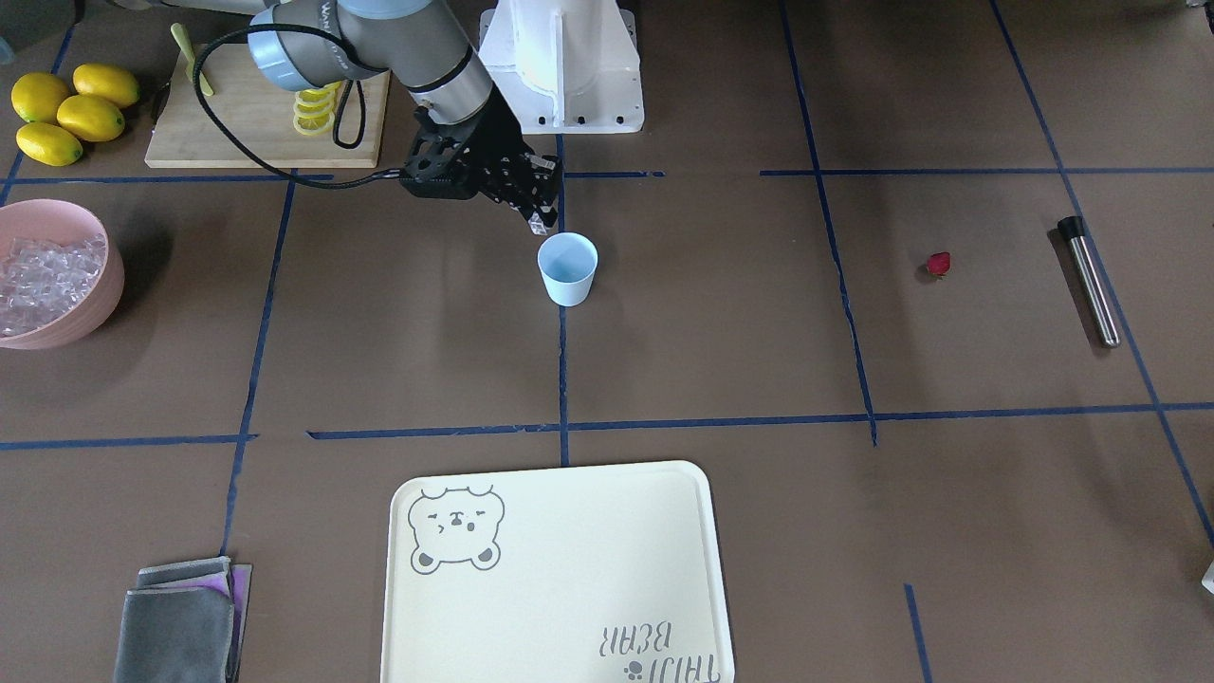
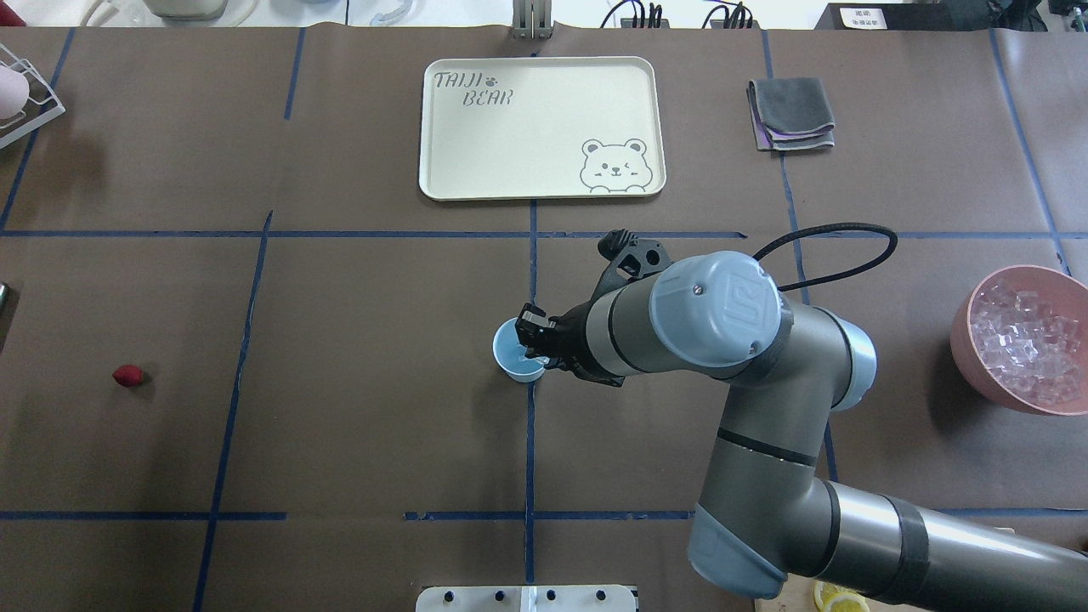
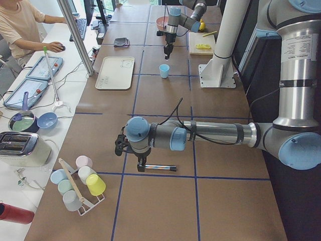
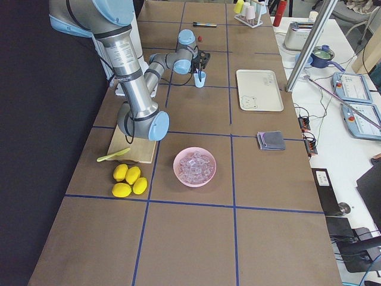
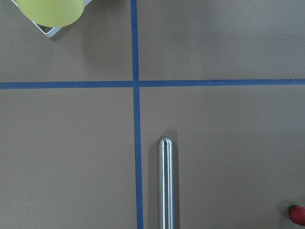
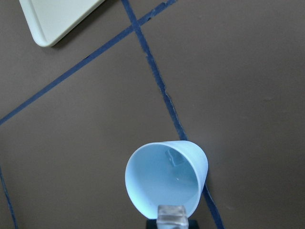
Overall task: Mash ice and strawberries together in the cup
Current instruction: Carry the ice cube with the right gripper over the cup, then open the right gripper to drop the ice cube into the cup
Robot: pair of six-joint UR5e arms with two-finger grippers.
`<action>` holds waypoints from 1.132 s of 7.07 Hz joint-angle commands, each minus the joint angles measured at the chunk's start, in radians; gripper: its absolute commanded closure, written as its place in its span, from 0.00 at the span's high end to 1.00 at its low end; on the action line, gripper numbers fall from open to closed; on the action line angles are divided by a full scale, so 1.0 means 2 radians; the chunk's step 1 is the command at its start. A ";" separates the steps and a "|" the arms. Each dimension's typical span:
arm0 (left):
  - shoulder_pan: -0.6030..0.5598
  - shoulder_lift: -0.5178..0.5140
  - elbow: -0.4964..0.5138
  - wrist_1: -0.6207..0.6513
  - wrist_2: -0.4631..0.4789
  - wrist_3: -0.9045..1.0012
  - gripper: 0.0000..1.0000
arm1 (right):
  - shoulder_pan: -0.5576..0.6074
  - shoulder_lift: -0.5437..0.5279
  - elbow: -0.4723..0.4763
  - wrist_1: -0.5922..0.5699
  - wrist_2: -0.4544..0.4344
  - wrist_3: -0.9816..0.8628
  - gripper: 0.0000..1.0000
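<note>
**Ice cube (image 6: pixel 170 215) pinched at the cup (image 6: pixel 164 176) rim, drop pending**

Right wrist view: the cube is at bottom centre of frame, clamped in the right gripper (image 1: pixel 539 224). It sits right over the near lip of the pale blue cup. The cup stands upright on the tabletop (image 1: pixel 711 332), mid-frame in the front view, on a blue tape line (image 1: pixel 561 379).

Cup contents: one small clear bit against the far wall. It looks like a cube already in, but I can't be sure. Otherwise just blue bottom, no berry.

Step, my read: loading ice, mashing not yet begun. The next move calls for shifting the gripper inward so the cube hangs over the mouth rather than the lip, then letting go. A cube landing on the rim could bounce out or tip a cup that light.

Strawberry (image 1: pixel 938 264) lies on the tabletop at the right side of the front view. It is well apart from the cup and near the steel muddler (image 1: pixel 1089 282), so it needs a separate pick.

Left gripper (image 3: pixel 142 164) hangs over the muddler's end, lower centre of the left side view. It shows only there, so I can't tell whether it's released or clenched. Left wrist view has the muddler's rounded tip at lower centre and the berry in the lower right corner.

Other containers:
- Pink bowl (image 1: pixel 95 313), left edge of the front view: heaped with ice (image 1: pixel 43 280).
- Cream bear tray (image 1: pixel 569 569), lower centre: nothing on it.
</note>
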 commanded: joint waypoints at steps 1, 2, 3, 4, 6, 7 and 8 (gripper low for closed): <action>0.000 0.000 -0.001 0.001 0.000 0.000 1.00 | -0.012 0.021 -0.026 -0.001 -0.017 0.003 0.05; 0.000 0.000 -0.001 0.000 0.000 0.000 1.00 | -0.012 0.024 -0.031 0.000 -0.018 0.003 0.11; 0.000 0.000 -0.001 0.000 0.000 0.000 1.00 | -0.012 0.024 -0.031 0.000 -0.018 0.003 0.18; 0.000 0.000 -0.001 0.000 0.000 0.000 1.00 | -0.012 0.025 -0.031 0.000 -0.020 0.002 0.28; 0.000 -0.001 -0.001 0.000 0.000 0.000 1.00 | -0.012 0.024 -0.034 -0.001 -0.030 0.002 0.59; 0.000 0.000 -0.001 0.000 -0.001 0.000 1.00 | -0.012 0.024 -0.035 -0.002 -0.030 0.001 0.73; 0.000 0.000 -0.001 0.000 -0.001 0.000 1.00 | -0.012 0.024 -0.036 -0.002 -0.030 0.000 0.76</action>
